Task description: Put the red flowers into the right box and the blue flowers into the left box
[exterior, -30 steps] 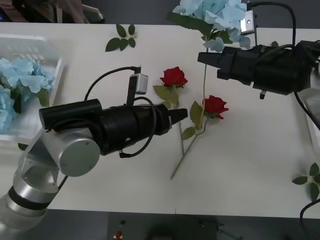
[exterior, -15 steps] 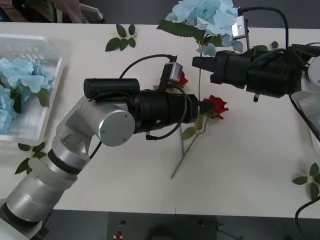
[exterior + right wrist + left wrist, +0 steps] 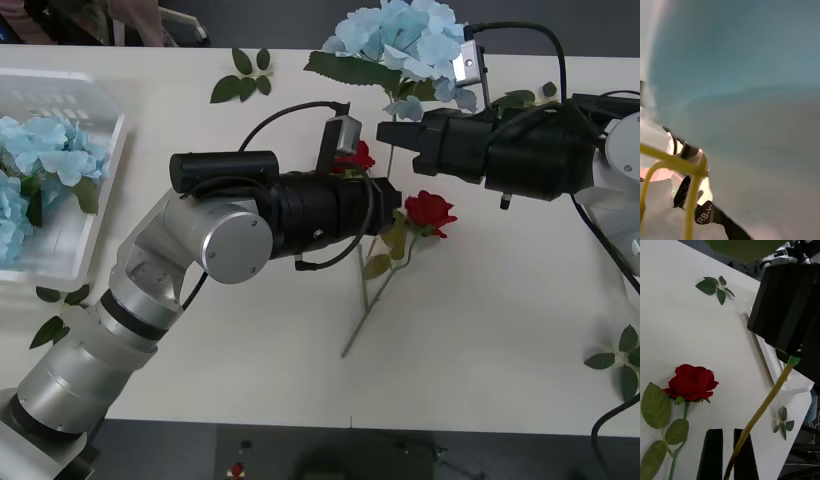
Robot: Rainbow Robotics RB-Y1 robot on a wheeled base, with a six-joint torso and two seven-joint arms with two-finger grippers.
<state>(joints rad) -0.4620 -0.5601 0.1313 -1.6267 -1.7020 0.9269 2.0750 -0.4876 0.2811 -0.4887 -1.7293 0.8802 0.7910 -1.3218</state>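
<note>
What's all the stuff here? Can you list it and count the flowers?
Artificial red roses: two, deep red, mid-table.
Pale blue hydrangea-like flower: one, held up at the far edge.
More blue flowers: a bunch, too crowded to count, in the basket.
White slotted plastic basket: one, left side.
White shallow tray: one, right edge, partly seen.
Loose green leaf sprigs: several, scattered.
White table: one.
Right gripper: black, fingers shut on the hydrangea's stem.
Left gripper: black, beside that stem.
</note>
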